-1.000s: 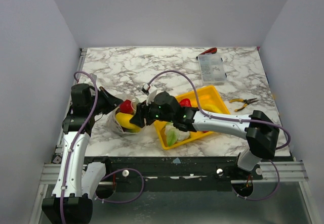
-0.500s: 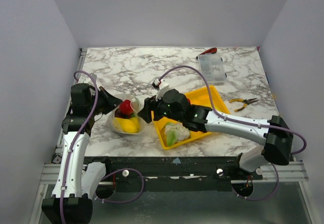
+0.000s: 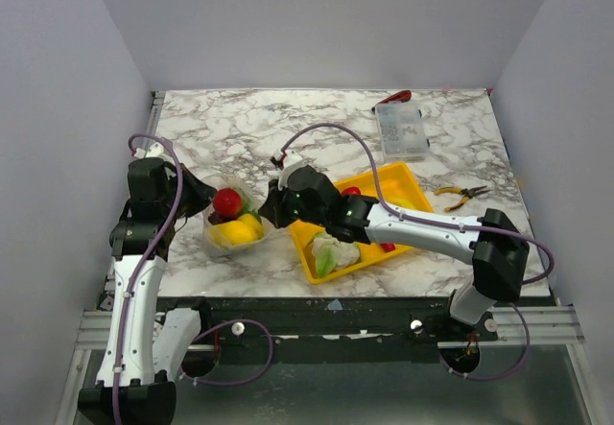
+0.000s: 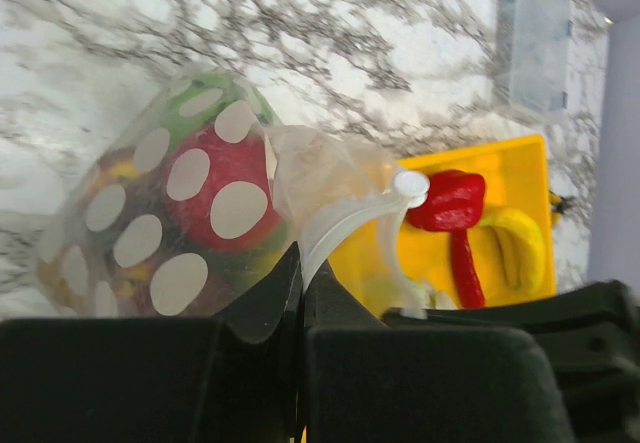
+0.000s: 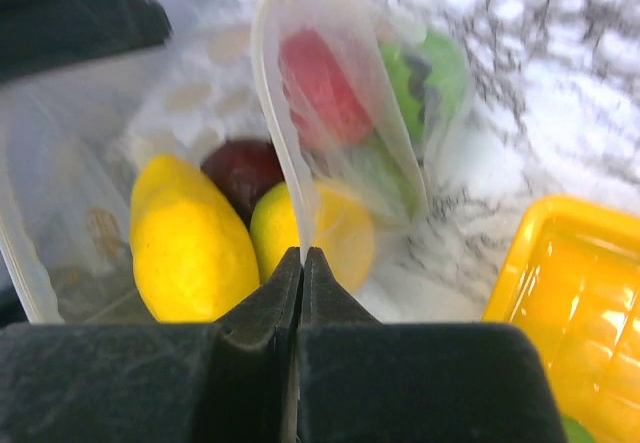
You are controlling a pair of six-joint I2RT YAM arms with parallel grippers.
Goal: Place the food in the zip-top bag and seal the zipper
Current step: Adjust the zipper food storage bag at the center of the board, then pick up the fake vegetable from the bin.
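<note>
The zip-top bag (image 3: 233, 225) lies left of the yellow tray, holding food: a red piece (image 3: 226, 201), yellow pieces (image 5: 186, 244), a dark purple one (image 5: 240, 169) and a green one (image 5: 432, 71). My left gripper (image 3: 203, 206) is shut on the bag's mouth edge (image 4: 300, 261) at its left side. On the right side of the mouth, my right gripper (image 3: 272, 211) is shut on the zipper (image 5: 283, 133), a pale strip running up from the fingertips. The zipper (image 4: 352, 217) curves between both grips. A cauliflower (image 3: 333, 249), red pepper (image 4: 449, 201) and banana (image 4: 516, 246) remain in the tray.
The yellow tray (image 3: 414, 184) sits centre right, under the right arm. A rigid clear compartment box (image 3: 401, 129) stands at the back right with a red-handled tool (image 3: 397, 96) behind it. Pliers (image 3: 460, 193) lie to the right of the tray.
My right gripper drew back from the bag, then came to its right mouth edge and shut on the zipper strip. The left arm shifted slightly left with the bag.
</note>
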